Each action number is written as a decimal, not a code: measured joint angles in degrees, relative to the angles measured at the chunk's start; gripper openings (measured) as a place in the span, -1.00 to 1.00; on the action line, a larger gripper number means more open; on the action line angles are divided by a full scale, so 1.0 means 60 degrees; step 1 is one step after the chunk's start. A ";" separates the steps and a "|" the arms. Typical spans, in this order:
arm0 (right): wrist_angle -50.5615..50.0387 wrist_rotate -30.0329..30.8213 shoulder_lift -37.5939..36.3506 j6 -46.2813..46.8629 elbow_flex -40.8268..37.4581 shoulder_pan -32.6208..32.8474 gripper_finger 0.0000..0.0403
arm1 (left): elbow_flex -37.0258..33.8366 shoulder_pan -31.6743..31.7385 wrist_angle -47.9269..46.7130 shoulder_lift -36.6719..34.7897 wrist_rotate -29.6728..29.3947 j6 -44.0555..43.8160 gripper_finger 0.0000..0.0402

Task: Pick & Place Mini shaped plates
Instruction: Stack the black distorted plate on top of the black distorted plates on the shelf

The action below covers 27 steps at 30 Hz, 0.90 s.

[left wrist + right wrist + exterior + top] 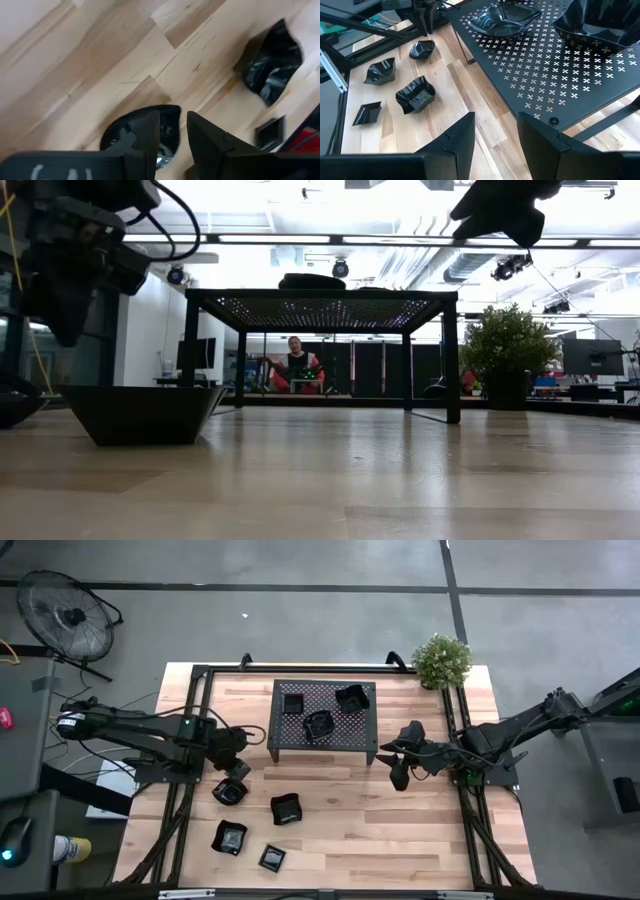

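Observation:
Several mini shaped plates, glossy black, lie on the wooden table at the near left: (229,792), (286,808), (230,836) and a small square one (272,857). Three more (318,725) rest on the black perforated rack (290,745). My left gripper (236,772) hangs just above the leftmost plate (131,131), pointing steeply down, its fingers open by a narrow gap over the plate's rim (175,120) and clear of it. My right gripper (400,775) waits open, in the air beside the rack's right end.
The rack (560,75) stands on thin legs at the table's far middle. A potted plant (441,660) sits at the far right corner. Bare wood lies between the rack and the near edge. A person (297,365) sits in the room behind.

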 joint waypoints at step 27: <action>-0.0036 -0.0219 0.0004 0.0105 0.0000 0.0000 -0.30 | -0.0007 -0.0317 -0.0780 0.0488 -0.1465 -0.4409 -0.52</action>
